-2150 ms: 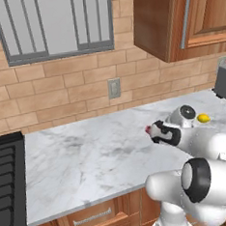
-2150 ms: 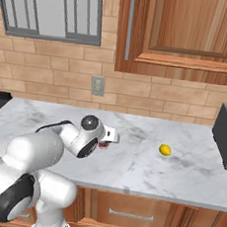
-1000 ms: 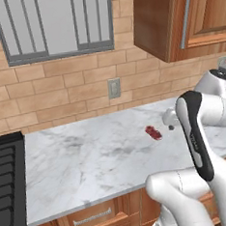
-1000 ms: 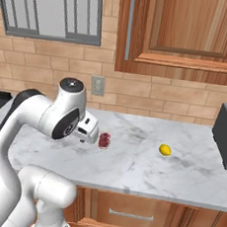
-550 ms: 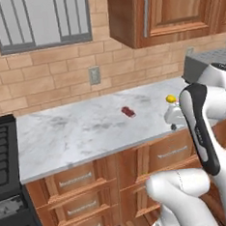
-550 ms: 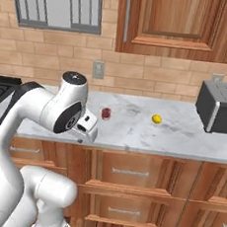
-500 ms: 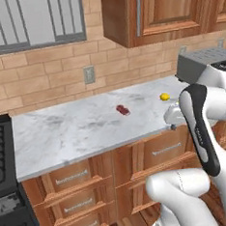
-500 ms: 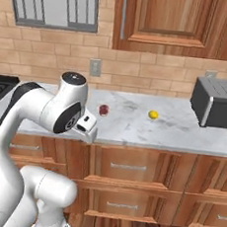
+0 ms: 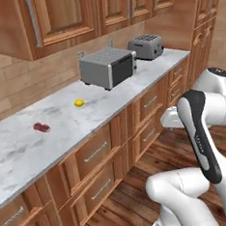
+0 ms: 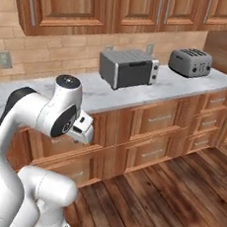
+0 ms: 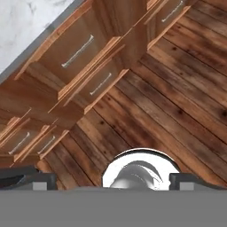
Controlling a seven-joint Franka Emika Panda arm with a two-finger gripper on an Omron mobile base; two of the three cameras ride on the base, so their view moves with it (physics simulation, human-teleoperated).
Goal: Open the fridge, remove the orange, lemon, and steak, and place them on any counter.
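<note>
The base has swung away since a moment ago, so both base views now look along the counter [image 9: 22, 157]. From left to right lie the steak [image 9: 41, 127], then the lemon [image 9: 79, 103], both delivered. The gripper [image 11: 106, 179] hangs empty, jaws apart, over the floor; the orange presumably remains.

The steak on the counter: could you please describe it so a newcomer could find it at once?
Follow the long marble counter leftward from the silver toaster oven, past the small yellow lemon. The steak lies beyond the lemon, apart from it: a flat, dark red patch, the only red thing on the pale stone.
</note>
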